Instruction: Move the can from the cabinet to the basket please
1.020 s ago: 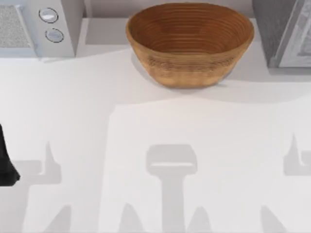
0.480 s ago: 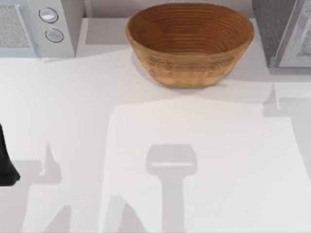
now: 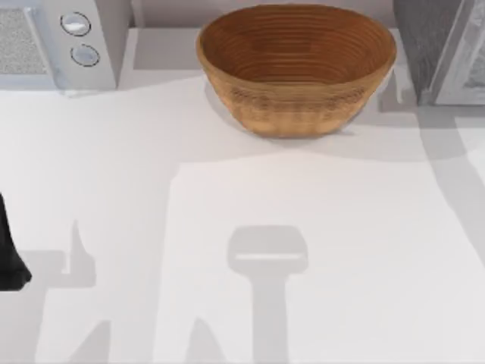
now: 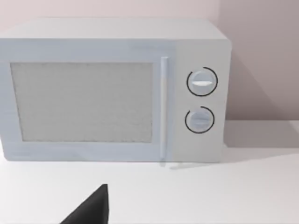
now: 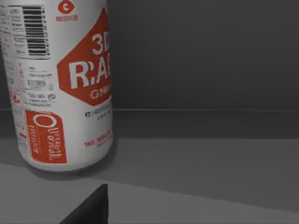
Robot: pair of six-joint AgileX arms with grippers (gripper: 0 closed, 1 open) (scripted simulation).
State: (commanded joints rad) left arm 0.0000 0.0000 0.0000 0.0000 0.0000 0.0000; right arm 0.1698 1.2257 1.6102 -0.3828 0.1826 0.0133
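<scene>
**A:** Shadows have shifted toward the bench's far right corner since the earlier frame. The can point(image 5: 65, 84) stands upright on a dark shelf inside the cabinet point(image 3: 436, 49), close before the right tool.

**B:** So nothing is delivered: the basket point(image 3: 295, 68) at the far edge holds nothing. Grasp, lift and carry remain.

**A:** Whether either tool is apart or together cannot be told. The left arm sits parked at the left edge.

**B:** The can's label reads "3D", "RA", plus a barcode.

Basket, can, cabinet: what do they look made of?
Basket: brown woven coils, likely wicker or rattan, matte; ribbed rings run round the inside.
Can: probably thin metal with a smooth silver-white printed skin; red label patches, barcode and fine print on it. It stands on a dark grey surface in the right wrist view.
Cabinet: dark grey speckled body, stone-like or laminate, with a paler framed door panel.
</scene>
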